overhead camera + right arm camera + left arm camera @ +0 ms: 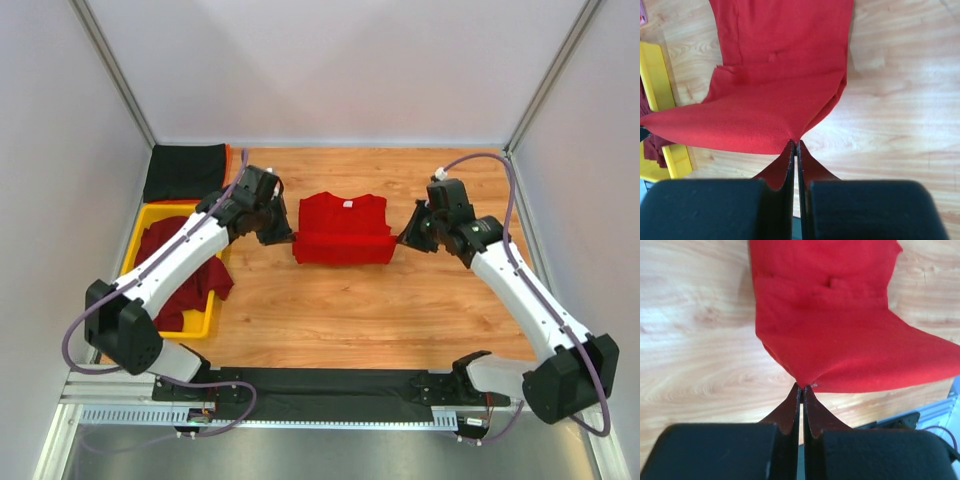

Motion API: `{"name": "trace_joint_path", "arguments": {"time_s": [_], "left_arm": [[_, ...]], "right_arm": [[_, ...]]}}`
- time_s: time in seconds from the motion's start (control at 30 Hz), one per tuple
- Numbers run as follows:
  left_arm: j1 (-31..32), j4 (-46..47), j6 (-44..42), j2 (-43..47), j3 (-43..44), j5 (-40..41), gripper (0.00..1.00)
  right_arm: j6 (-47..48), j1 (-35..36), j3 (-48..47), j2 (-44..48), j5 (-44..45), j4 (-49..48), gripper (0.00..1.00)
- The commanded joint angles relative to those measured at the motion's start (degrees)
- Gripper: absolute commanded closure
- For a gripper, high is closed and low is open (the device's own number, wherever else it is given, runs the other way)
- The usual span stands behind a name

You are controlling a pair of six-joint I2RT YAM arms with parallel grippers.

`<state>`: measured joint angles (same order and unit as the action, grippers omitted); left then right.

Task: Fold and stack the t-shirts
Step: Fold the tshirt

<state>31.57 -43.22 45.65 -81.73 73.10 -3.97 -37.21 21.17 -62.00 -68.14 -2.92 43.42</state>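
Note:
A bright red t-shirt (342, 228) with a white neck label lies in the middle of the wooden table, its near part lifted and folded over toward the collar. My left gripper (291, 237) is shut on the left corner of that folded edge, and the cloth (840, 335) fans out from its tips (804, 386). My right gripper (399, 239) is shut on the right corner, the red cloth (780, 85) stretched from its tips (795, 142). Dark maroon t-shirts (170, 262) lie heaped in the yellow tray. A black t-shirt (186, 170) lies folded at the back left.
The yellow tray (143, 222) stands at the left edge of the table, and its rim (655, 80) shows in the right wrist view. A dark cloth strip (330, 385) runs along the near edge between the arm bases. White walls close in the table.

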Motion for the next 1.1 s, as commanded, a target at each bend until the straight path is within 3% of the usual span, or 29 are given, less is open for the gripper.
{"name": "trace_joint_path", "arguments": {"time_s": [0.0, 0.43, 1.07], "left_arm": [[-2.8, -2.6, -3.5, -3.5, 6.0, 0.5, 1.00], [-9.5, -2.1, -7.2, -25.8, 29.3, -7.7, 1.00], [-15.2, 12.7, -6.1, -47.7, 44.8, -18.5, 0.99]], "right_arm": [[3.1, -1.3, -7.0, -3.8, 2.6, -0.4, 1.00], [7.9, -7.6, -21.1, -23.6, -2.6, -4.9, 1.00], [10.1, -11.5, -38.6, -46.3, -7.5, -9.4, 0.99]]}}
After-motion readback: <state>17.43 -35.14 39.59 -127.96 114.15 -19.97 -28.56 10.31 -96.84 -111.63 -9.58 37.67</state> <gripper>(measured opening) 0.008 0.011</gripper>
